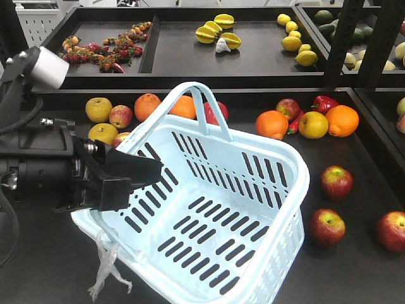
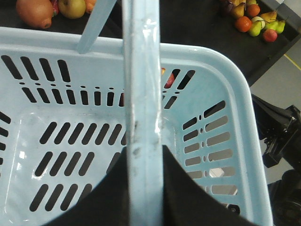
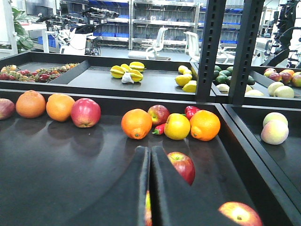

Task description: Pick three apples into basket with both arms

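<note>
Left fingers [image 1: 136,170] clamped on a bar of the pale blue slotted plastic basket [image 1: 294,221]; basket tilted, empty. To its right on the black worktop [image 1: 354,278], three dark red round apples: rear apple [image 1: 336,182], near apple [image 1: 326,227], far-right apple [image 1: 391,231]. None in yet. Right fingers [image 3: 164,188] pressed almost together, a slit between, gripping nothing. Rear apple just ahead, slightly right of tips; a red sliver shows through the slit, probably the near apple. Right arm nearer; must spread first.

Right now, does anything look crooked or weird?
Yes. The basket sits askew, seemingly tipped up on the side where the left gripper has its fingers closed on a bar of it. A crumpled clear plastic scrap dangles from its rim.
</note>
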